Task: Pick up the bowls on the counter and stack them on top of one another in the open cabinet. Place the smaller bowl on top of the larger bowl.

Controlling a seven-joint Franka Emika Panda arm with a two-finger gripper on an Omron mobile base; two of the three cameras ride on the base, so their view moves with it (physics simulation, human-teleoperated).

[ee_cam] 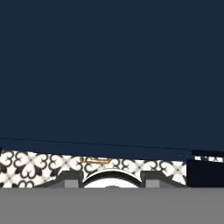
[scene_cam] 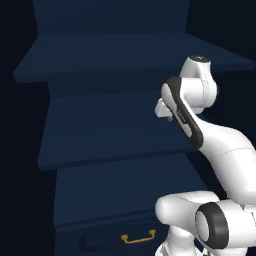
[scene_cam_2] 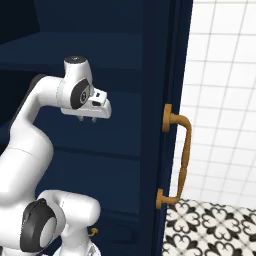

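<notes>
In the left base view, you had the tool above the middle shelf of the open cabinet, mostly hidden behind the arm. In the right base view, the tool hung in front of that cabinet, left of the brass handle on the door; its short fingers pointed down, and I cannot tell how they stood. In the hand view, the cabinet shelf lay under the tool, with patterned floor past its edge.

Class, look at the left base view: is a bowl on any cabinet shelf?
No. The cabinet shelves lie bare, with the gripper above the middle one.
</notes>
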